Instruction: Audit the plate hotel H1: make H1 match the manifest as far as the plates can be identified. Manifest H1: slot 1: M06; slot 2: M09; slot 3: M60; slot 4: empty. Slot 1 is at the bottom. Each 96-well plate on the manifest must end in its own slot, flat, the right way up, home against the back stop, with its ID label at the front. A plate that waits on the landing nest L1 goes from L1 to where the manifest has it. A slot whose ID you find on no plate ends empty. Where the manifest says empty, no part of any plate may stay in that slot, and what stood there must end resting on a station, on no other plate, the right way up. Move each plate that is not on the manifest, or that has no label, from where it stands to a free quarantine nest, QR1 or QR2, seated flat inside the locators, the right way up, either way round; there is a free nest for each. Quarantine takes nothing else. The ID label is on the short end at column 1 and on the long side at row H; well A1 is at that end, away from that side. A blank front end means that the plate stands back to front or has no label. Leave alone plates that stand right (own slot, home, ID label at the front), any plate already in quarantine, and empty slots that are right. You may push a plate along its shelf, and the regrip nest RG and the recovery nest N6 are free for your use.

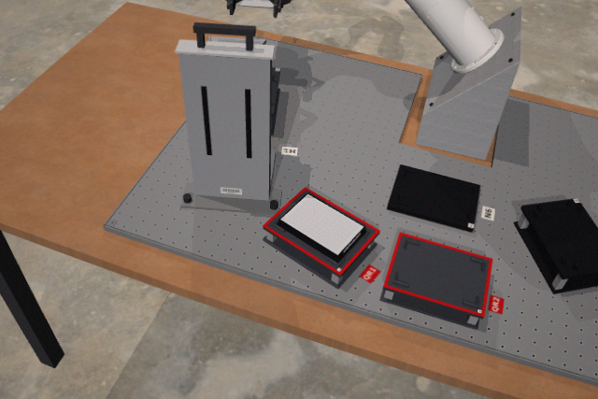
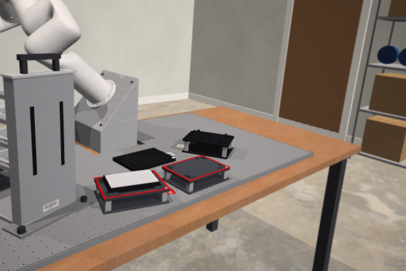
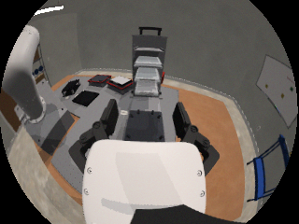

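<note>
On the left of the worktop (image 1: 87, 109) you see the plate hotel H1 (image 1: 226, 119), a tall grey tower with a black handle on top, showing you its slotted back panel. From the wrist view you can make out pale plates (image 3: 148, 75) stacked on its shelves; their labels are too small to read. The gripper (image 1: 255, 7) hangs above and beyond the hotel, at its far side, fingers spread wide with nothing between them. Just right of the hotel's foot, the red-framed nest QR1 (image 1: 290, 240) carries a white-topped plate (image 1: 320, 225), seated inside the frame. Next right, QR2 (image 1: 436, 274) shows its dark deck and locators. Beyond QR2 lies the flat black nest N6 (image 1: 434, 196), and at the far right stands another raised black nest (image 1: 562, 240).
</note>
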{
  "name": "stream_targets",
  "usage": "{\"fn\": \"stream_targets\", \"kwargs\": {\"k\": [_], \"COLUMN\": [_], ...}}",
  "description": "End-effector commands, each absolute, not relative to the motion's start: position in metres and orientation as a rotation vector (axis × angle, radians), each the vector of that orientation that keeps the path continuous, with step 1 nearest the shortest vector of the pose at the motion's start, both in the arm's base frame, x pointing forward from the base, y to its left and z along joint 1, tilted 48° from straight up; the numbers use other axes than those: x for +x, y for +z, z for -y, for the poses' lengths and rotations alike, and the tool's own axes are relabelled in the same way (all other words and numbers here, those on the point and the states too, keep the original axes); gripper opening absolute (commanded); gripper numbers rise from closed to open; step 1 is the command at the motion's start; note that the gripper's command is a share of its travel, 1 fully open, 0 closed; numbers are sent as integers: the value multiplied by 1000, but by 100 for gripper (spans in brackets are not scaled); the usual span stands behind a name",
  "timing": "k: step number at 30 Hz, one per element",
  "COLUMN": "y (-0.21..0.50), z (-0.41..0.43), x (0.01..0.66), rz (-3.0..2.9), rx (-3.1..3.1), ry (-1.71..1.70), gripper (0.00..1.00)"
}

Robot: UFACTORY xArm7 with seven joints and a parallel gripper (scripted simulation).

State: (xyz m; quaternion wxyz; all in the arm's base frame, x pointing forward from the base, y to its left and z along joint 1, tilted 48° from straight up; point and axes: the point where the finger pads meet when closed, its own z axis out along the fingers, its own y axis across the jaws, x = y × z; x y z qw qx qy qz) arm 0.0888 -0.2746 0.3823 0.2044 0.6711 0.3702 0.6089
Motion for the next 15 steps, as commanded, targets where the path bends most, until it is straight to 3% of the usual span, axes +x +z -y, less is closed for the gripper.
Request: {"fn": "stream_targets", "kwargs": {"k": [1, 15], "y": [385, 391], "z": [270, 251], "x": [96, 124], "rz": [-1032, -1032], "rx": [1871, 1871], "ry": [1695, 1695], "gripper": [100, 100]}}
